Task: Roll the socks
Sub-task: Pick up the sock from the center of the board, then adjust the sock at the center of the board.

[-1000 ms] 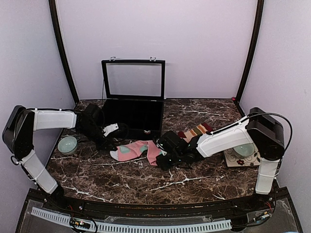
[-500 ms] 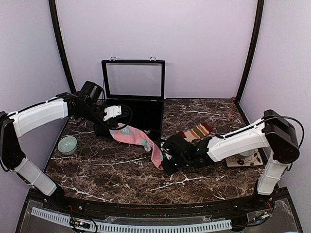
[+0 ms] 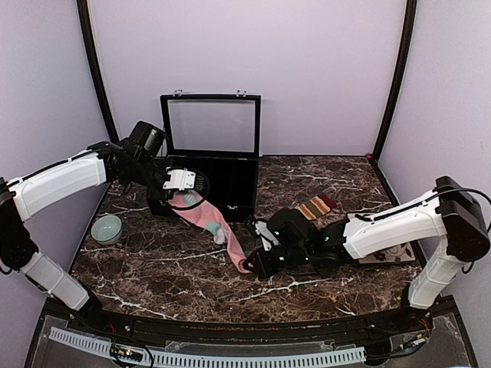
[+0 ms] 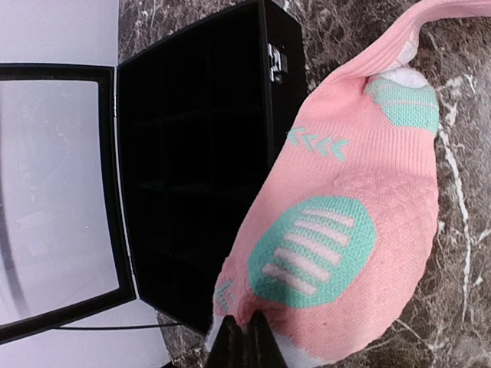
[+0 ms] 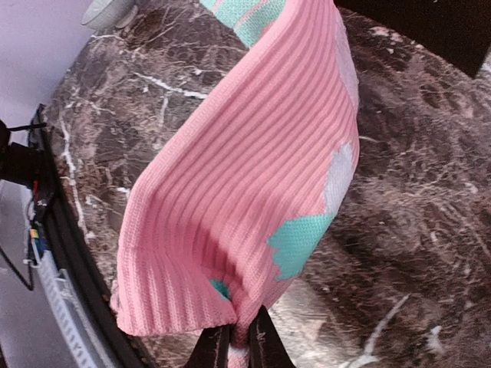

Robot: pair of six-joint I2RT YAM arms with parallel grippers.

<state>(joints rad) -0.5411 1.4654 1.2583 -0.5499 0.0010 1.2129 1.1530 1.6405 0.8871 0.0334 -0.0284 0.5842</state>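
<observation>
A pink sock [image 3: 215,227] with mint patches is hanging stretched in the air between two grippers, above the marble table [image 3: 153,268] and just in front of an open black case [image 3: 230,201]. The left gripper [image 3: 181,201] is clenching the upper end. The right gripper [image 3: 250,265] is pinching the ribbed end, lower down. Nothing is rolled, so the task looks barely begun. A tan striped sock [image 3: 313,207] is lying flat and untouched behind the right arm. Counting: one pink piece and one striped piece, single or paired unclear; one case; two pale green bowls [image 3: 107,228].
</observation>
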